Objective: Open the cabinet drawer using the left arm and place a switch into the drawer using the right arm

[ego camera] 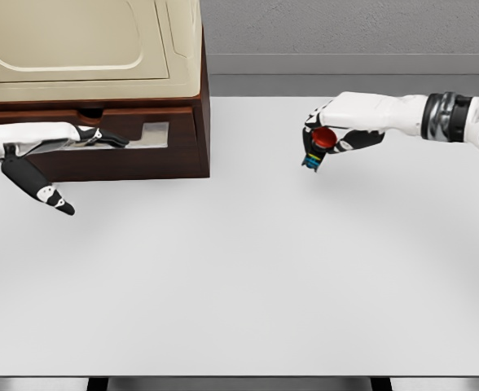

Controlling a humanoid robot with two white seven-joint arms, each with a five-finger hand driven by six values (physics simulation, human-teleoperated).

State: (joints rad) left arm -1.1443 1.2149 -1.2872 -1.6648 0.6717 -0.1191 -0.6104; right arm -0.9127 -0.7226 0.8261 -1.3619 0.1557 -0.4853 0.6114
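A brown cabinet (pixel 182 90) with a cream top stands at the table's back left. Its drawer front (pixel 125 163) has a pale handle recess (pixel 154 134). My left hand (pixel 76 155) lies against that front. Its fingers (pixel 109 138) stretch out flat toward the recess, and the thumb (pixel 56 199) hangs down over the table. I cannot tell how far out the drawer stands. My right hand (pixel 325 134) hovers above the table at the back right, shut on a small switch (pixel 319 142) with a red button and a dark body showing below the fingers.
The white table (pixel 239 277) spreads wide in front of the cabinet and between the two hands. A grey wall (pixel 345 32) runs behind the table's far edge.
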